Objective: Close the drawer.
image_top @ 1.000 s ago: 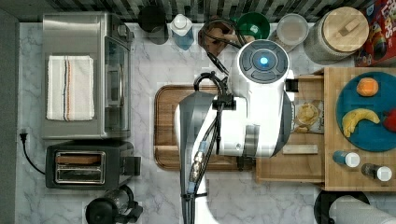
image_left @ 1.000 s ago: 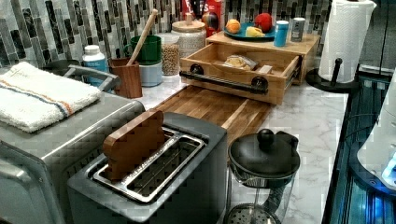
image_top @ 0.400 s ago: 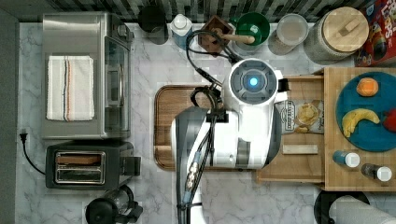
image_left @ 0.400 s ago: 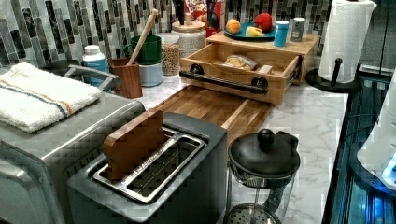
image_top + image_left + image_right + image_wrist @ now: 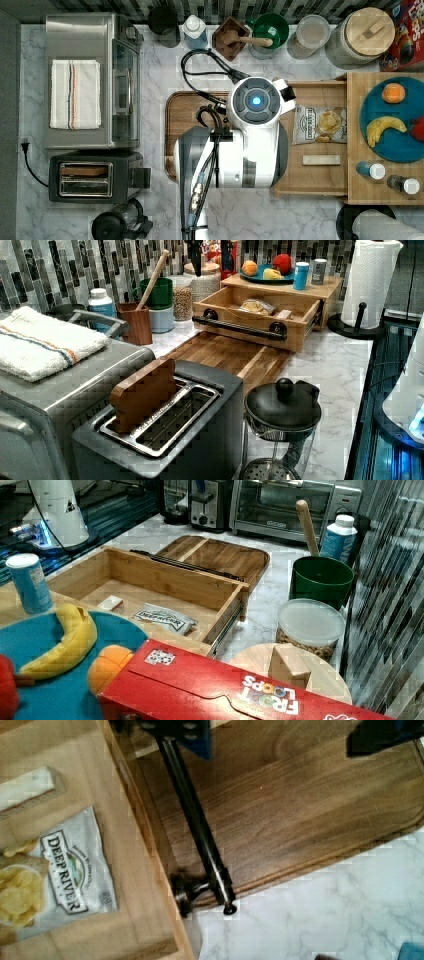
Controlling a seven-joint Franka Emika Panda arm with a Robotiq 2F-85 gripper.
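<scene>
One open light-wood drawer (image 5: 260,315) with long black bar handle (image 5: 239,326)

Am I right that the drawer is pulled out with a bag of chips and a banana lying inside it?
Not quite. The drawer is pulled out with the bag of chips inside, but the other thing in it is a small wooden block. The banana lies on the blue plate, as the top view shows.

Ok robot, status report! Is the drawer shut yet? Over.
Pincer open, over the handle. Drawer pulled out, not shut. Chip bag and small block lie flat inside; nothing seen in the way.
</scene>
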